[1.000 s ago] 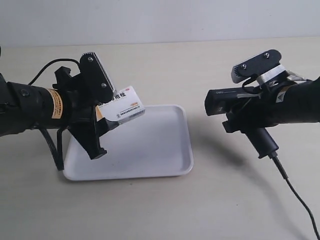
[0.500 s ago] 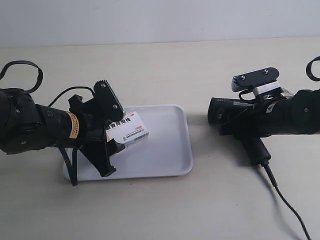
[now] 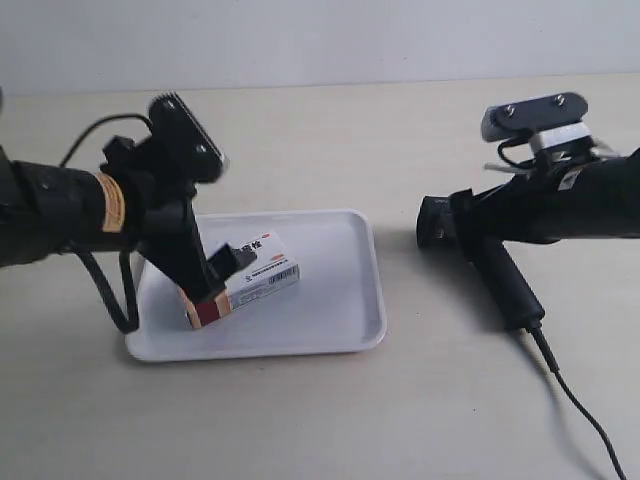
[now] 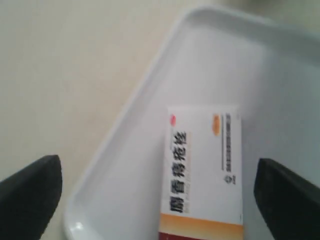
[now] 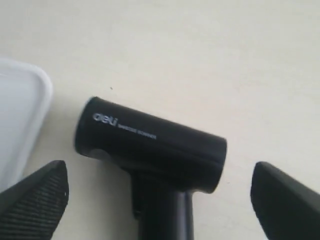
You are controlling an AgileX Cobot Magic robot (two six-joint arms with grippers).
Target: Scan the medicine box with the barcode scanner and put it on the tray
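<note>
Tray (image 3: pixel 340 300): smooth, glossy white plastic. Medicine box (image 4: pixel 204 170): printed matt cardboard. Barcode scanner (image 5: pixel 150 150): black plastic, slight sheen. Table (image 3: pixel 400 420): matt, smooth beige surface.

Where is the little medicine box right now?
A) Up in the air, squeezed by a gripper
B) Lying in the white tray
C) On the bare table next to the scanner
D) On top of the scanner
B: the medicine box lies in the tray, and the left wrist view shows the left gripper open, its fingers well apart on either side of the box.
</note>
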